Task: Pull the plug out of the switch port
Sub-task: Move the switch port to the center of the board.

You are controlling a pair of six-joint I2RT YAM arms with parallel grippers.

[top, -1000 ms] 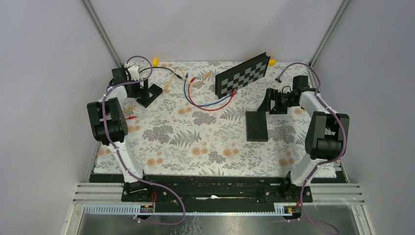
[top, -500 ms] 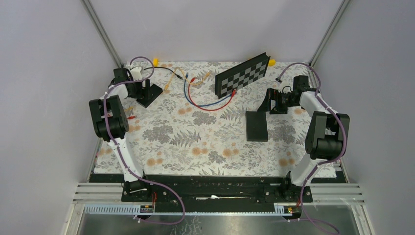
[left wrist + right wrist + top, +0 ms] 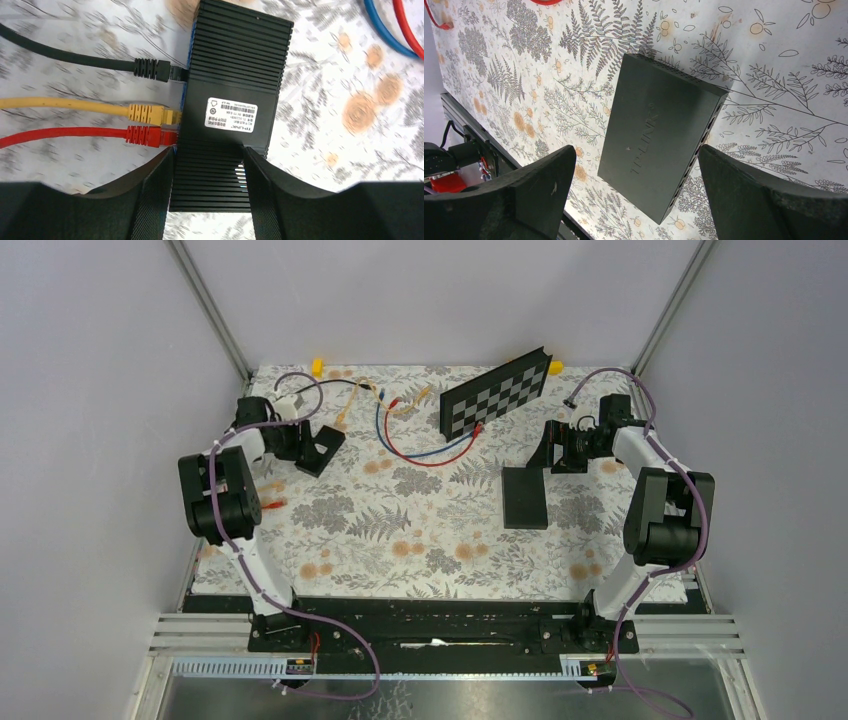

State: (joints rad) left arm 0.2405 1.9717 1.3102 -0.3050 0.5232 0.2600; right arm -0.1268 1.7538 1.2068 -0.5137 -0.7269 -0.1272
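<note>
Left gripper (image 3: 207, 155) pinches the black TP-Link switch (image 3: 232, 75) across its ribbed body, black plug (image 3: 156, 70), yellow plug (image 3: 148, 114) and red plug (image 3: 146, 135) seated in its side ports; right gripper (image 3: 636, 150) spread over a second switch (image 3: 659, 100); advised: hold firm, press the latch, draw one plug straight out along its cable.

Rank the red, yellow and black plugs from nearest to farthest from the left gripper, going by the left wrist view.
1. Red plug: lowest in the frame, right beside a finger of the left gripper.
2. Yellow plug: just above the red one.
3. Black plug: highest up the port side of the switch.
</note>
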